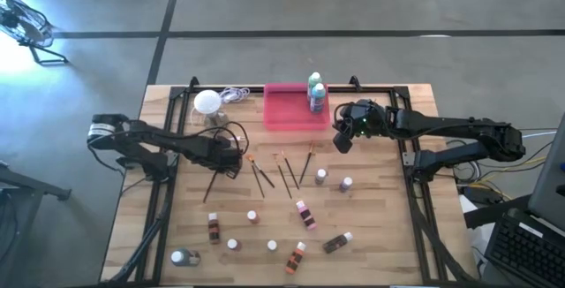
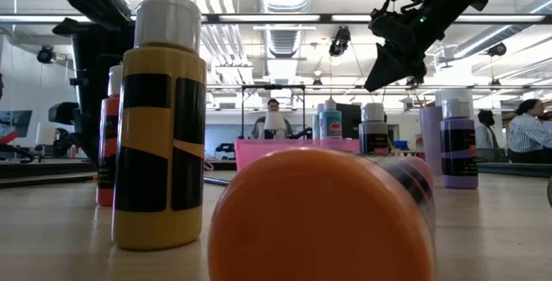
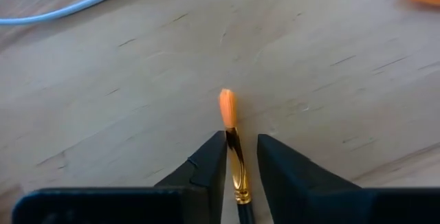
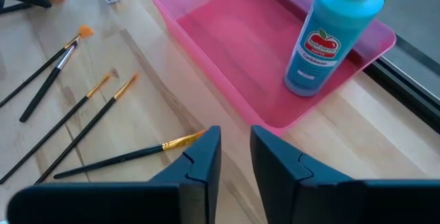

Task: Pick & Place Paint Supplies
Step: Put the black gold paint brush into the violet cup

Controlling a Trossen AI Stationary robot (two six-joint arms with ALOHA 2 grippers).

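On the table (image 1: 371, 235), the pink tray (image 4: 227, 80) with a blue bottle (image 4: 330, 42) lies just ahead of the right gripper (image 4: 235, 157), whose jaws stand slightly apart and empty. The left gripper (image 3: 240, 165) has its jaws astride a paintbrush (image 3: 232, 138), orange tip poking ahead, seemingly the pickup step; next is probably lifting it clear of the cord (image 3: 75, 4) nearby.

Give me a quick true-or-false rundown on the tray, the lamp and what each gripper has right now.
1. The blue bottle stands upright in the pink tray. True.
2. The right gripper holds a paintbrush. False: there is nothing between its fingers, and it is near the tray's corner.
3. An orange-tipped paintbrush lies between the left gripper's fingers. True.
4. The white lamp sits inside the tray. False: it rests on the table beside the tray.
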